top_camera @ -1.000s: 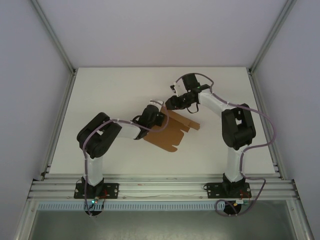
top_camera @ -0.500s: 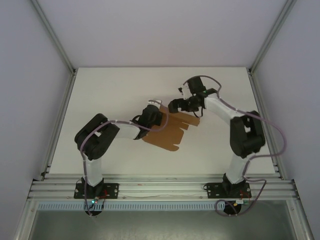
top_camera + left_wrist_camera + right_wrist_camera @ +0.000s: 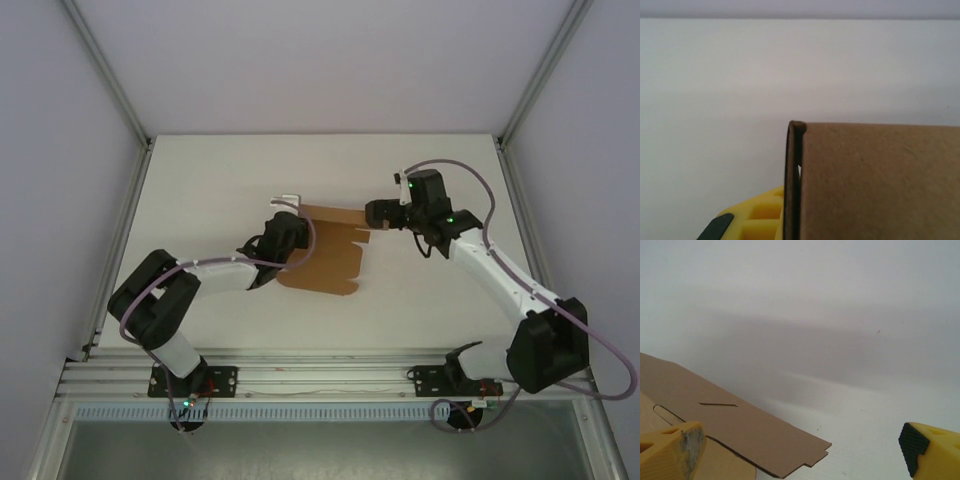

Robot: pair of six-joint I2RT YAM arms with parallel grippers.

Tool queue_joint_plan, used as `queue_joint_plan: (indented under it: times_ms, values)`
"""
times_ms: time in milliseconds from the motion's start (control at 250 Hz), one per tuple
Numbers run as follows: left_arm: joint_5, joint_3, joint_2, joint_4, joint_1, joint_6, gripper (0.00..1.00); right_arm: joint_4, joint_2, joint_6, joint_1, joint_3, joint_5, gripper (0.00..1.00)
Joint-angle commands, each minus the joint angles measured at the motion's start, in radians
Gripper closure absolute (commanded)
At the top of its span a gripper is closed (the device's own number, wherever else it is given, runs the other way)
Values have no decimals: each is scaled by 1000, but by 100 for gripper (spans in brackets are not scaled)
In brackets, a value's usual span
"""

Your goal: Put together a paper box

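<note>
**Cardboard pinched at one side, box not yet formed**

Cardboard is what the whole job hangs on. The paper box (image 3: 325, 255) is no box so far: it is a partly folded brown sheet with notched flaps, held up over the middle of the bench (image 3: 220, 180). Seen from above, the left end effector (image 3: 293, 232) sits on the sheet's 9 o'clock edge, clamped tight onto it. Its wrist camera shows a doubled edge of cardboard standing right against a yellow finger (image 3: 757, 215). The right end effector (image 3: 372, 213) hangs at the sheet's 2 o'clock corner with its jaws spread as wide as they go and nothing between them. From its own camera, a slotted flap with a small tab is held up above the bench just beside one fingertip (image 3: 670, 450). I cannot tell whether the two touch.

To my eye the sheet will handle light and thin. It should be stiff enough across a panel, but ready to hinge at every score line and to sag if lifted by one side alone. The kraft face looks matt, so slipping seems a small worry. Crushing or kinking a tab looks the greater one. I would take hold on a broad panel edge close to a crease, with the opposite side pinned, and leave the narrow tabs and the slot alone until they need tucking.
</note>
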Motion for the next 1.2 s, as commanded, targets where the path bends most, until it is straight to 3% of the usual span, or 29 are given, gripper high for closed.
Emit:
queue_joint_plan:
  times_ms: [0,156,280,388,724,1043,1199]
  values:
    - [4,-1,-27,-14,2,-48,100,13,36,-13,-2,-1,-57,0]
    - [-5,64,-35,-118,2,-71,100,120,66,-26,38,-92,-133,0]
    - [51,133,-39,-228,2,-100,100,286,54,-42,136,-171,52,0]
    - [103,143,-51,-240,2,-125,100,422,54,-8,164,-216,186,0]
    - [154,135,-49,-231,-3,-137,100,770,57,86,193,-289,243,0]
    - [64,140,-43,-264,-2,-162,100,524,-158,72,186,-368,384,0]
    - [56,152,-43,-276,-1,-159,100,390,-307,141,121,-426,385,0]
